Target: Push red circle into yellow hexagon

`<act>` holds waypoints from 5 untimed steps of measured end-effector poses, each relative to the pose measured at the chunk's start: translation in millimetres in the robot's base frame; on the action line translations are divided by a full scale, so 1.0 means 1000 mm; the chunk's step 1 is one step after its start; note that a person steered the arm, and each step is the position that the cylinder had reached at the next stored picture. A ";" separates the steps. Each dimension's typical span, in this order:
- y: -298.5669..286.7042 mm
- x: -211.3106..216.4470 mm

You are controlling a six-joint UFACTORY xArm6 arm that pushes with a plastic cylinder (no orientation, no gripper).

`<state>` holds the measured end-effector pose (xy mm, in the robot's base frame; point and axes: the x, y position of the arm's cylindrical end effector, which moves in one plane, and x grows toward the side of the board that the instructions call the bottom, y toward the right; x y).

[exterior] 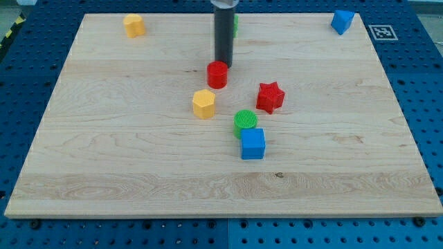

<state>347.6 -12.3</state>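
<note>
Camera view: the wooden board (104, 152) lies on a blue perforated table (422, 104). The dark rod (223, 34) descends from the view's top edge, and my tip (223, 64) stands directly at the top side of the red circle (217, 74), touching it or very nearly so; actual contact cannot be confirmed. The arm carries no pincer, so there is no open or closed state to report. The red circle sits slightly above the board's centre. The yellow hexagon (203, 104) lies just below it and a little toward the view's left, with a narrow gap between the two blocks. A red star (270, 97) stands to the view's right of the red circle, apart from it. Below the star and toward the left, a green round block (245, 121) touches a blue cube (252, 144) located directly beneath it. A second yellow block (134, 25) rests near the board's top-left corner, and a second blue block (342, 21) near the top-right corner. A green block (235, 25) is mostly hidden behind the rod; its shape cannot be determined. A printed marker tag (383, 31) lies off the board's top-right corner.
</note>
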 end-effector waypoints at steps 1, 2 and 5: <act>-0.019 0.017; -0.024 0.020; -0.024 0.042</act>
